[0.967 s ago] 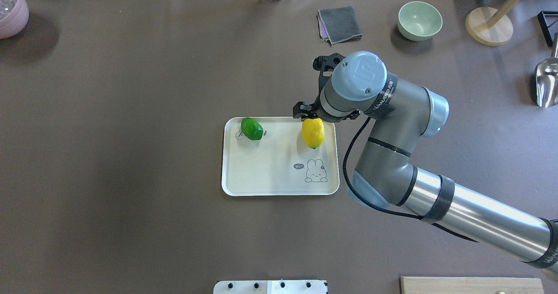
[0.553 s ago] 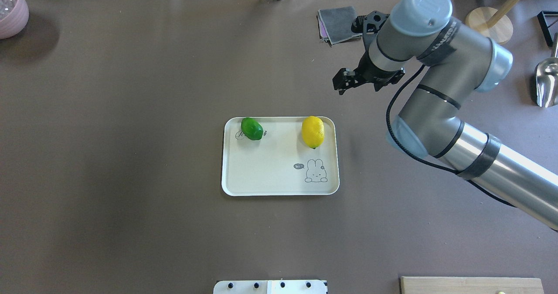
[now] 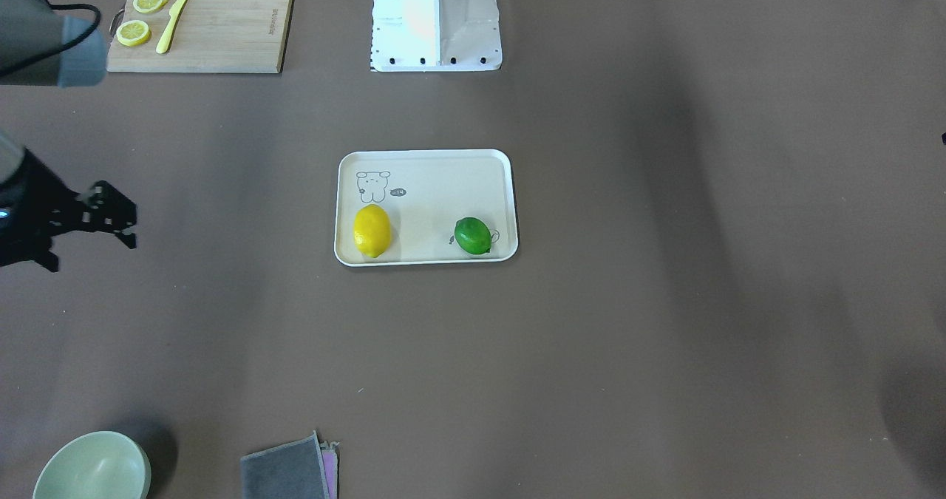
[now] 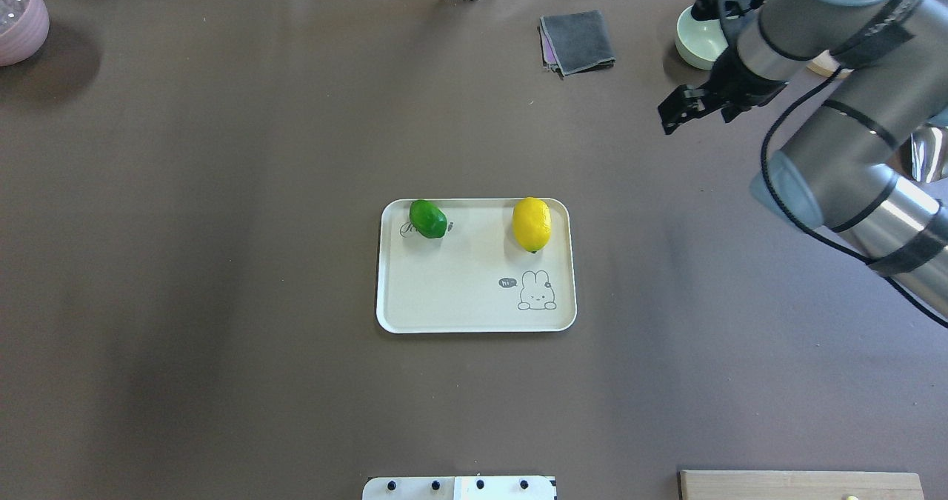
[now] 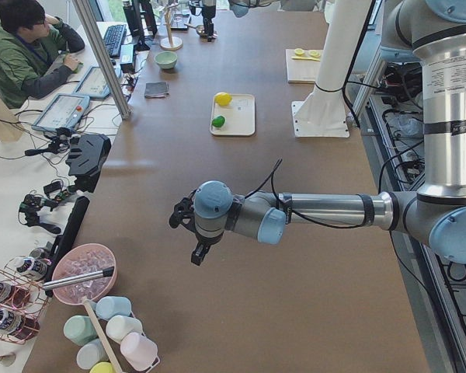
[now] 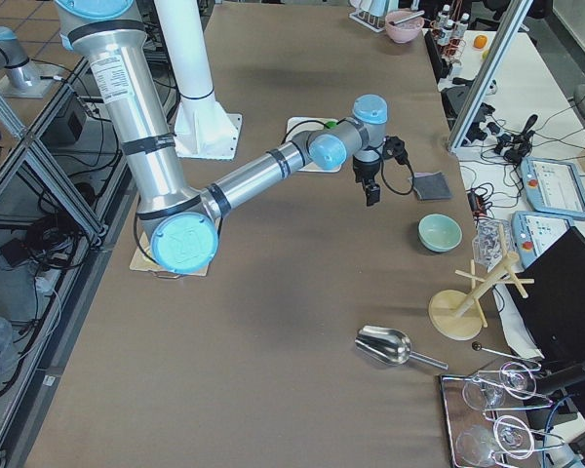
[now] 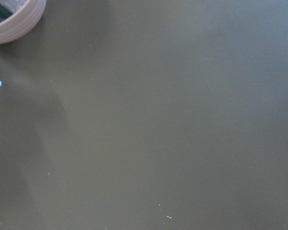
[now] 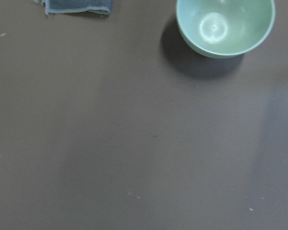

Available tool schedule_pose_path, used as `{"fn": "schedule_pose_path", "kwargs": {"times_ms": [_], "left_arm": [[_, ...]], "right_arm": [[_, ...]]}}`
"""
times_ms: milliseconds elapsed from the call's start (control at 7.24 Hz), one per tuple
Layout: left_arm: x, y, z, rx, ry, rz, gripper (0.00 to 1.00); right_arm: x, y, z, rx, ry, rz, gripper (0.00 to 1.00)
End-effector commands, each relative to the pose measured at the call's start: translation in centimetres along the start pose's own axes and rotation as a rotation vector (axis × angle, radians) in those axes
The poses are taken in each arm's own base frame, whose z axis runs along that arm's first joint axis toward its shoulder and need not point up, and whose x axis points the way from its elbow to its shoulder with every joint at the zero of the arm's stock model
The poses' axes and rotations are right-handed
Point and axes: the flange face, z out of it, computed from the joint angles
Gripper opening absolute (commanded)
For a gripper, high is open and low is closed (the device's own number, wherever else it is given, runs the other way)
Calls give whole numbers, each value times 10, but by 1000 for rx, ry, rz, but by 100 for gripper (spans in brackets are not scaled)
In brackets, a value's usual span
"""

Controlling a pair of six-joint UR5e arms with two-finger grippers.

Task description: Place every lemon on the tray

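Since a second ago our right claw (image 4: 670, 115) has come off the yellow lemon (image 4: 532, 224) and swung away to the far right of the table. It now hangs with its jaws spread and nothing in them, near the bowl (image 8: 225, 26) and the cloth (image 4: 578, 41).

From that claw both lemons lie well apart, back toward our base and to our left. The yellow one rests on the tray (image 4: 459, 292) by its far right corner, long axis pointing away from us. The green lemon (image 4: 428, 218) sits at the far left corner, skewed.

Our left claw (image 5: 188, 237) hovers much farther off, by the table's left end, empty, though we cannot tell whether it is open.

We judge the task done, with no lemon left to fetch.
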Motion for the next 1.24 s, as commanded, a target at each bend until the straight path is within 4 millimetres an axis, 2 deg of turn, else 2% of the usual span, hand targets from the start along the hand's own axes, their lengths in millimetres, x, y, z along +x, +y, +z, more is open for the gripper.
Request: {"fn": "schedule_pose_path", "kwargs": {"times_ms": [0, 138, 276, 414, 553, 691, 967, 1105], "left_arm": [[-18, 24, -10, -24, -2, -106, 99], [-11, 20, -20, -39, 23, -143, 98], [-7, 26, -24, -47, 26, -153, 98], [-9, 32, -30, -33, 24, -164, 99], [-7, 40, -35, -27, 21, -170, 98], [-6, 41, -36, -27, 21, -170, 98], [-5, 38, -37, -25, 17, -163, 98], [-7, 40, -35, -31, 14, -170, 98]], "right_arm": [[108, 86, -3, -8, 49, -10, 100], [146, 131, 4, -26, 65, 42, 100], [171, 176, 15, -67, 79, 92, 100], [190, 205, 12, -81, 90, 131, 100], [209, 218, -11, -50, 26, 176, 100], [214, 222, -21, -59, -13, 196, 100], [232, 234, -26, -126, -14, 74, 100], [242, 241, -33, -189, 62, 40, 100]]}}
